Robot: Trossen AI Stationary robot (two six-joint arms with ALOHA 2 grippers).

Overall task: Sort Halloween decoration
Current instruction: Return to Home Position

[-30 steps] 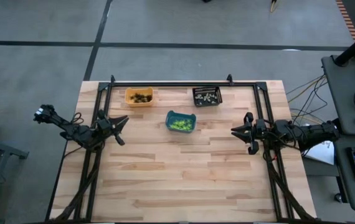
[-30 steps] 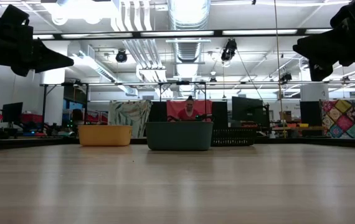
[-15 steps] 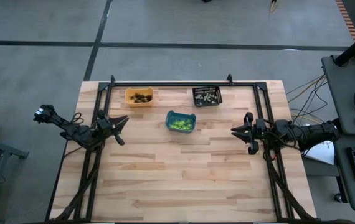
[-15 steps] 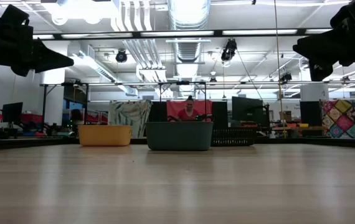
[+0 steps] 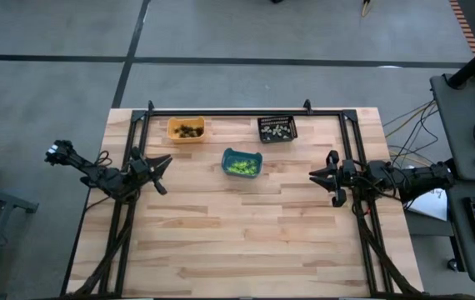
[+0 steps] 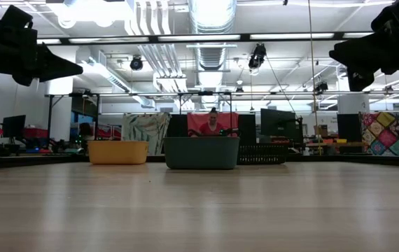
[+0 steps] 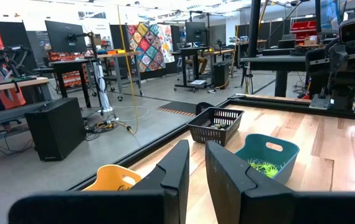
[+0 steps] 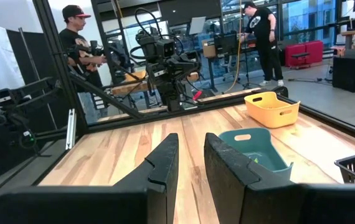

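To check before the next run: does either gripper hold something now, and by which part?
Nothing is held. The left gripper and the right gripper are both empty and slightly open.

An open robotics lab: exposed ceiling ducts (image 6: 212, 14), monitors (image 7: 64, 32) on workbenches (image 7: 90, 58), concrete floor (image 5: 221, 29).

Left end effector (image 5: 165, 173) at left, right end effector (image 5: 322, 177) at right; both raised, pointing inward, fingers seemingly barely parted.

Before you, tiny dark spiders (image 5: 189, 130) fill the far-left yellow bin (image 5: 171, 132), lime-green spiders (image 5: 241, 167) the nearer, central teal bin (image 5: 227, 158), pale spiders (image 5: 277, 130) the far-right black basket (image 5: 262, 136).
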